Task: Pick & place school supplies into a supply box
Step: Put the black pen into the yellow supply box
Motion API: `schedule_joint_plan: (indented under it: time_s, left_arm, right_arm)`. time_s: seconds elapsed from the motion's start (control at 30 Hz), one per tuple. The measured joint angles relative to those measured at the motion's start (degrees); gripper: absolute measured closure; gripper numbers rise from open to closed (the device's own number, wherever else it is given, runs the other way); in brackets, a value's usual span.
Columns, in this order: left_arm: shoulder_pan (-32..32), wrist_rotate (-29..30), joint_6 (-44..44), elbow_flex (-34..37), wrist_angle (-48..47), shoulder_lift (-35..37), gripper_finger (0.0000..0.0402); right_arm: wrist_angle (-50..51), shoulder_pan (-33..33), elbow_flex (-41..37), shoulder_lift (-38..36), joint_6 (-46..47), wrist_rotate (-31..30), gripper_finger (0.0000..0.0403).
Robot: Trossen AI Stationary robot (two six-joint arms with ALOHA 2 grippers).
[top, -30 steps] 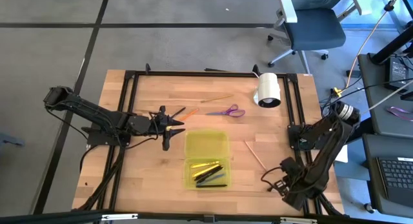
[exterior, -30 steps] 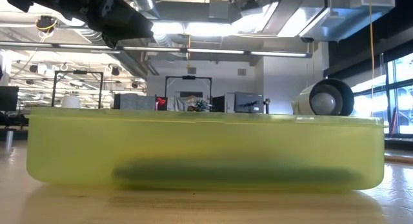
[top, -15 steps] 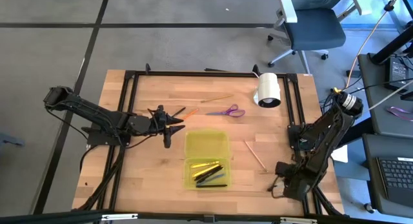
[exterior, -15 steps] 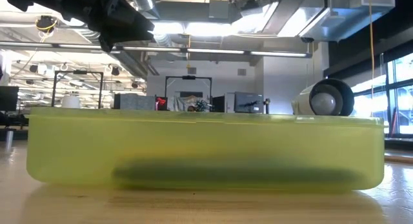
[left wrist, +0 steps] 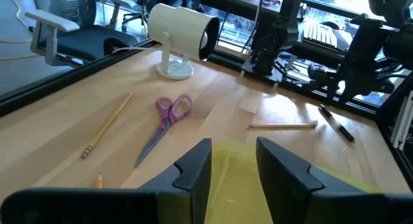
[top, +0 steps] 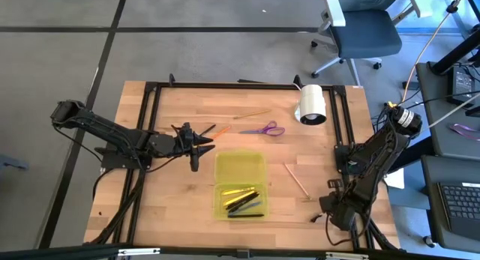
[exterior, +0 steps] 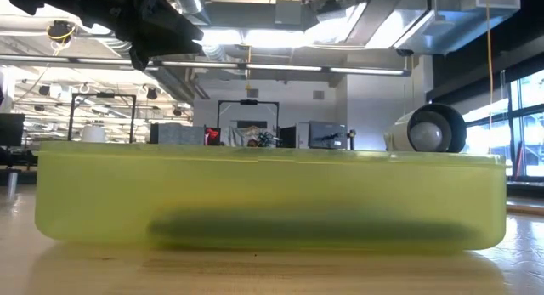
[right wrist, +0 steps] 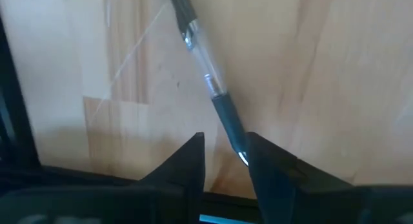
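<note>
My right end effector (top: 324, 210) sits low at the lower right of the high view, over the bare worktop (top: 180, 207) well right of the supply box (top: 240, 185). In my right wrist view its two fingers (right wrist: 187, 161) stand parted with a clear-barrelled black pen (right wrist: 210, 88) lying on the wood between and ahead of them; the lower tip of the pen reaches the gap, but nothing is gripped, so that end effector is released. My left end effector (top: 196, 146) hovers left of centre in the high view, just left of the box's empty upper half; the left wrist view shows its fingers (left wrist: 193, 169) spread apart and holding nothing, the yellow-green box edge just beyond them. The box lies open at centre, its lower half holding several yellow and dark pens (top: 241, 201). Still out on the worktop: the purple-handled scissors (top: 264, 129) above the box, an orange pencil (top: 219, 130) left of them, a yellow pencil (top: 252, 115) above them, and a wood-coloured pencil (top: 296, 180) right of the box. A white cylindrical lamp (top: 312, 104) stands upper right.
</note>
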State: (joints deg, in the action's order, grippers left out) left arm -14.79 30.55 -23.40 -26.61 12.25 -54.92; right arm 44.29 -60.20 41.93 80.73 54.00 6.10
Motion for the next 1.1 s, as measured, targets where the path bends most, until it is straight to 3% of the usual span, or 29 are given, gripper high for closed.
schedule_joint_plan:
  time_s: [0.67, 1.1]
  left_arm:
    - [0.0, 0.1, 0.0, 0.0, 0.0, 0.0, 0.0286]
    - [0.0, 0.6, 0.1, 0.0, 0.0, 0.0, 0.0286]
  right_arm:
    - [-3.6, 0.0, 0.0, 4.4, -16.5, -2.0, 0.0286]
    - [-4.3, 0.0, -0.5, 9.5, -16.8, -2.3, 0.0293]
